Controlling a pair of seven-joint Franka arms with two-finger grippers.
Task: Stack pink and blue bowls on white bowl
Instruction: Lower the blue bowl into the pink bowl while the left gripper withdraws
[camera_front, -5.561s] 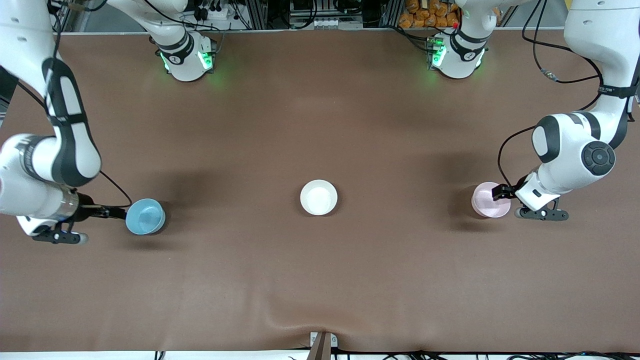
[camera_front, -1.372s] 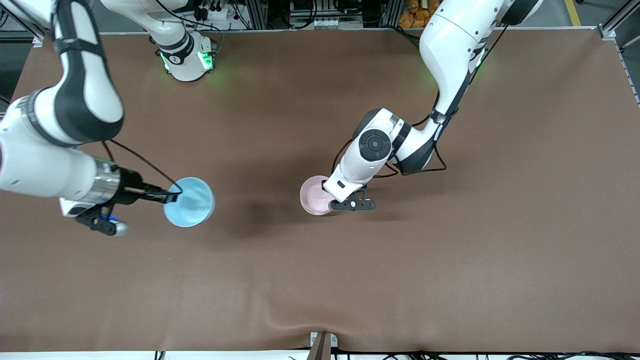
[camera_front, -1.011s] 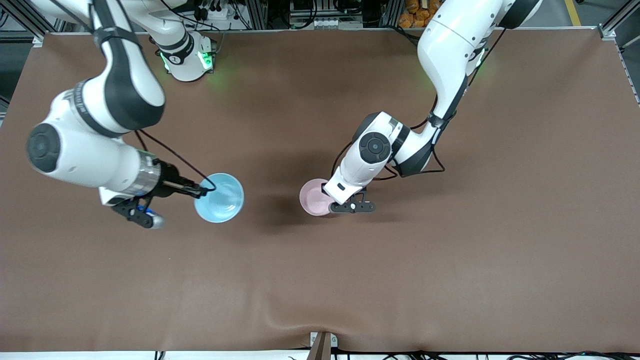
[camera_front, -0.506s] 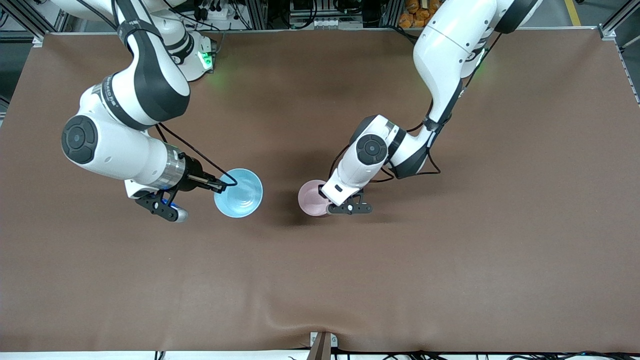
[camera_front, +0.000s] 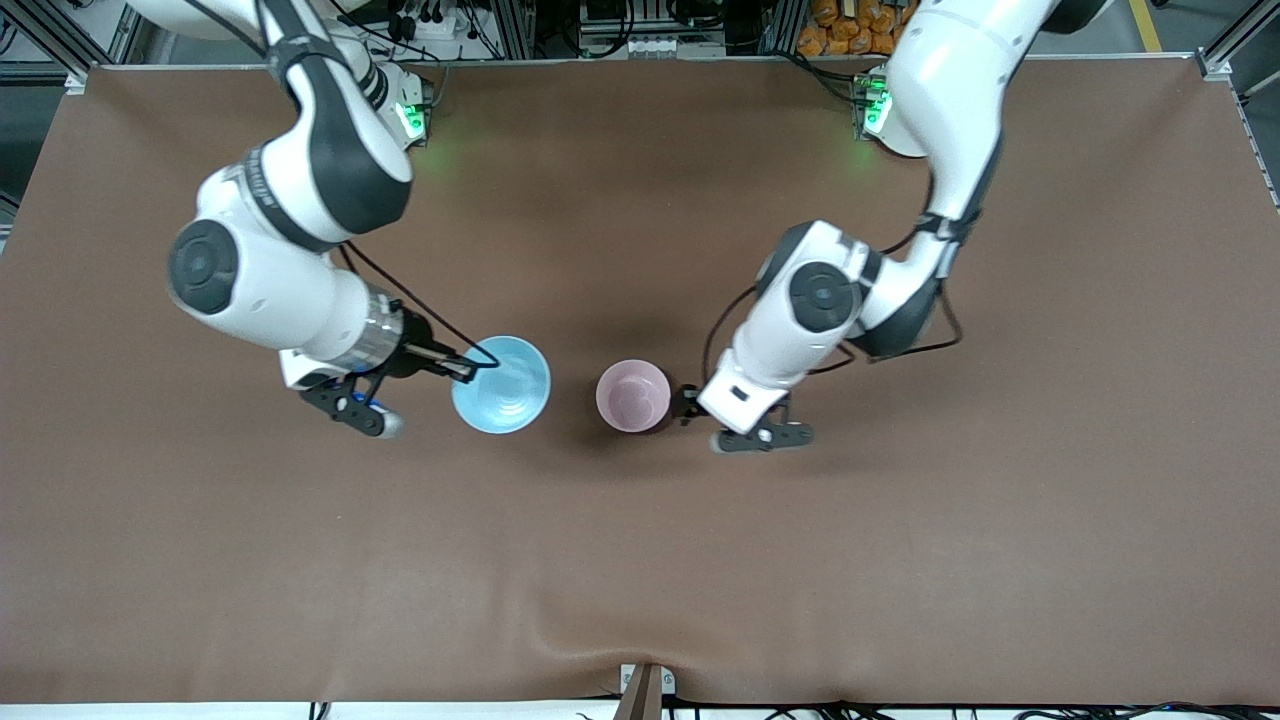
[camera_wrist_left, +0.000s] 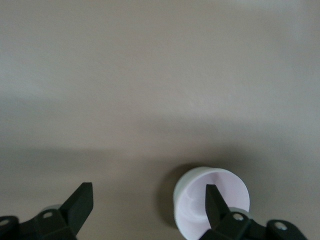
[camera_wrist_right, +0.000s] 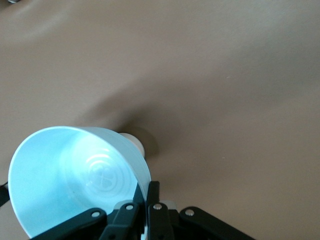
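Brown counter (camera_front: 900, 560): right hand (camera_front: 468, 370) pinches the light, probably slippery blue bowl (camera_front: 501, 385) by its rim; left hand (camera_front: 690, 403), spread wide, sits beside the pink bowl (camera_front: 633, 396), apparently nested on the white bowl (camera_wrist_left: 181, 190).

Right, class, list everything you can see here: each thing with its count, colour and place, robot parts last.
table: one, brown cover, under everything.
white bowl: one, white, mid-table, under the pink bowl; only its outer wall shows.
pink bowl: one, pale pink, nested in the white bowl.
blue bowl: one, light blue, held tilted over the table, toward the right arm's end from the pink bowl.
right gripper: one, black, shut on the blue bowl's rim.
left gripper: one, black, open, by the pink bowl, holding nothing.
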